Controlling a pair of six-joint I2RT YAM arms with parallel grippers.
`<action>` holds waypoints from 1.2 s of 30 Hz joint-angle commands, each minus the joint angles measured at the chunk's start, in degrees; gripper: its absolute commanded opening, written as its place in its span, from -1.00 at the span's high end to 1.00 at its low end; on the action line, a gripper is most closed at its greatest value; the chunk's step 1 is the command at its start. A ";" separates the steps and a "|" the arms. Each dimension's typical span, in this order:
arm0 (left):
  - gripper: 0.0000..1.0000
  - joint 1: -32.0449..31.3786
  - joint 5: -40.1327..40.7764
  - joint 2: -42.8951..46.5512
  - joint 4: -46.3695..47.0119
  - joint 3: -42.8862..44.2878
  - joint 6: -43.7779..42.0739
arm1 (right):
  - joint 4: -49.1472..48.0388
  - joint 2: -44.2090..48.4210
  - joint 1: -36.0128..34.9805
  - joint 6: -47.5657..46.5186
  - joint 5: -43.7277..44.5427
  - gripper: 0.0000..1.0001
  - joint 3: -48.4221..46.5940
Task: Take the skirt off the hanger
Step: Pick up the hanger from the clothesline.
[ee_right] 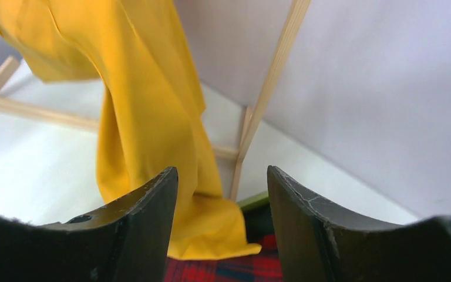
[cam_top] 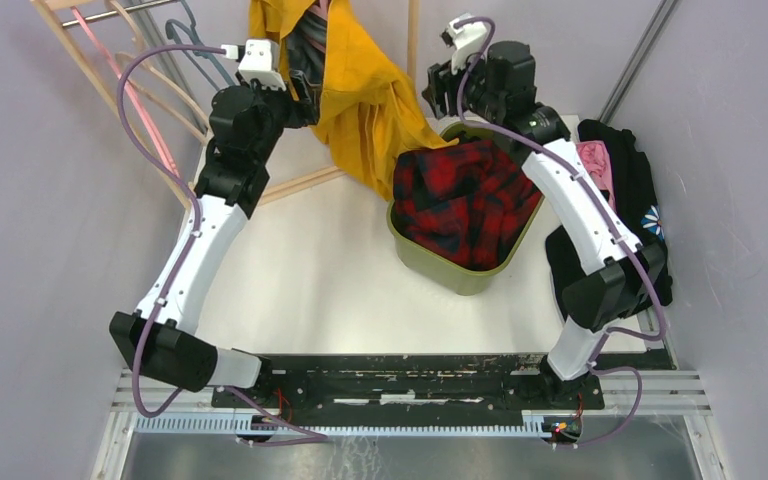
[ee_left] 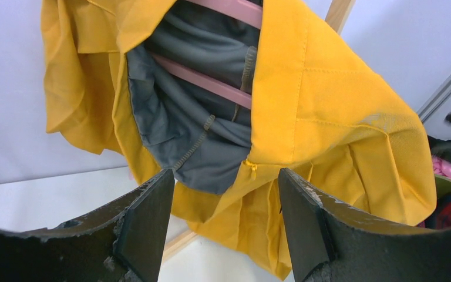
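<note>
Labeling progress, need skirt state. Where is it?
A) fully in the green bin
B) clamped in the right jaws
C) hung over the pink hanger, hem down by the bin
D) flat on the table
C: the skirt drapes over the hanger, with its hem reaching the bin; both sets of jaws stand open and empty.

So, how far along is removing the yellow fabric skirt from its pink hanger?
Done: nothing; the yellow fabric skirt hangs on the pink hanger, whose bars show inside its waist. In hand: the left gripper is open facing the waist, the right gripper open near the hem; neither holds cloth. Remaining: grip the skirt and pull it off.
</note>
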State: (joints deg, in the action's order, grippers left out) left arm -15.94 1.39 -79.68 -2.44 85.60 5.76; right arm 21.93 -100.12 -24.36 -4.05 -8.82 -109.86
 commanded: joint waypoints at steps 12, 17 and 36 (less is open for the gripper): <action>-0.46 -0.14 2.07 8.80 0.53 -4.68 -4.64 | -6.06 -12.22 0.08 0.03 2.95 -0.25 -16.60; -0.46 -0.15 2.46 7.97 1.28 -4.53 -5.36 | -7.25 -13.78 0.11 2.66 1.40 -0.23 -16.36; -0.45 -0.16 -3.20 -6.09 11.20 8.86 9.61 | -10.40 2.89 -4.25 14.06 -3.95 -0.18 13.34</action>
State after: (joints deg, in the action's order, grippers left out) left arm -15.94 1.69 -82.56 0.75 87.37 6.66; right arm 15.29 -100.31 -27.11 6.17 -10.50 -100.38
